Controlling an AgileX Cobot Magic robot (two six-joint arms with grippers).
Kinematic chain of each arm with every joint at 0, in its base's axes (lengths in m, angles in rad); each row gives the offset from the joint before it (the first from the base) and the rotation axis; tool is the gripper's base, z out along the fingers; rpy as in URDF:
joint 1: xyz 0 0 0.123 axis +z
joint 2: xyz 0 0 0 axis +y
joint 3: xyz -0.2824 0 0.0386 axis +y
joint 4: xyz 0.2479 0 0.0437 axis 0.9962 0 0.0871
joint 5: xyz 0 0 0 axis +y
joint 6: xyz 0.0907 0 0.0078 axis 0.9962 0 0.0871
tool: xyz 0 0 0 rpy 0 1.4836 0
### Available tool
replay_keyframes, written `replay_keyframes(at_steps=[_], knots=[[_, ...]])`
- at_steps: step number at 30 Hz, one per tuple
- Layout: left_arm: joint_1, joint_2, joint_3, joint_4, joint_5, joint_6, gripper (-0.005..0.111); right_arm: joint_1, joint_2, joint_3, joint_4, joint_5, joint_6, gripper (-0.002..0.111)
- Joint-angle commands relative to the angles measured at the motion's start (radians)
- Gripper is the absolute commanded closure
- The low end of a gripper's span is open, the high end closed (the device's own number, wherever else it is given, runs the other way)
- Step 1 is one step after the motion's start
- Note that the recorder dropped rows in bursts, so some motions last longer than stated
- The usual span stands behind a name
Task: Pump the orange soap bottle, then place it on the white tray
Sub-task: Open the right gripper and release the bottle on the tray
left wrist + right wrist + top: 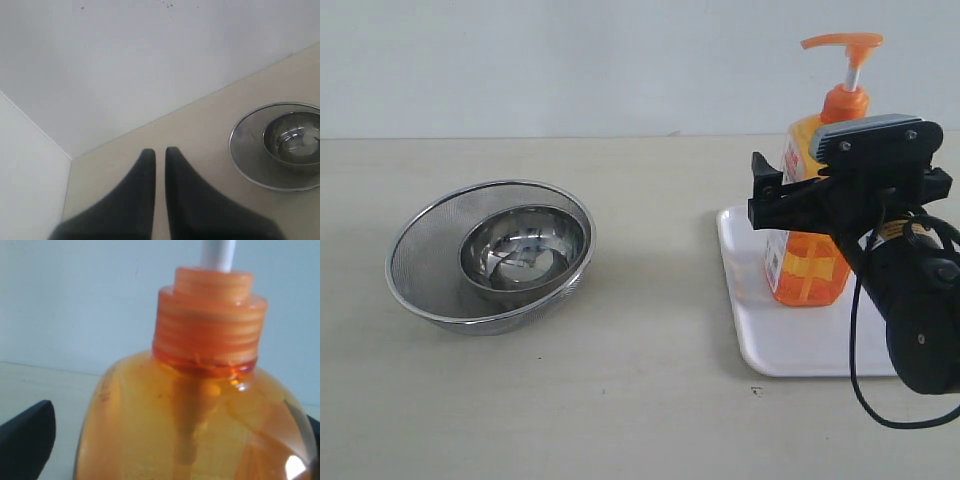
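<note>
One orange soap bottle (810,275) stands upright on the one white tray (790,340), which lies at about 3 o'clock on the table (620,410) in the exterior view. The bottle's base sits toward the tray's 11 o'clock corner, inside the rim. Its single pump head (842,42) is up on the white stem, with the spout pointing to 9 o'clock.

Two grippers show across the views. The right gripper (810,195) is at the bottle's shoulder, with a jaw on either side of the body. In the right wrist view one dark finger (25,440) stands apart from the orange wall with a strip of table between them, so the jaws are spread and not clamped (the other finger is only a dark sliver at the picture's edge). That view is filled by the ribbed orange cap (210,315) and the start of the stem. One black cable (855,380) loops down from the right arm in front of the tray.

The left gripper (160,150) appears only in its own wrist view. Its two fingers are drawn nearly together with a thin slit between them, holding nothing.

At 9 o'clock on the table, well apart from the tray, one steel bowl (523,248) sits inside one mesh strainer (425,250).
</note>
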Motion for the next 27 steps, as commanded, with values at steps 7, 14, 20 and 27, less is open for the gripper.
replay_keyframes(at_steps=[7,14,20,27], knots=[[0.002,-0.006,0.007,0.0,-0.013,-0.01,0.102,-0.002,-0.011,-0.002,0.039,-0.025,-0.056,0.003],[0.002,-0.006,0.007,0.0,-0.013,-0.01,0.102,-0.002,-0.011,-0.002,0.038,-0.025,-0.056,0.003],[0.002,-0.006,0.007,0.0,-0.013,-0.01,0.102,-0.002,-0.024,-0.002,0.038,-0.025,-0.058,0.003],[0.002,-0.006,0.007,0.0,-0.013,-0.01,0.102,-0.002,-0.136,-0.002,0.038,0.03,-0.101,0.003]])
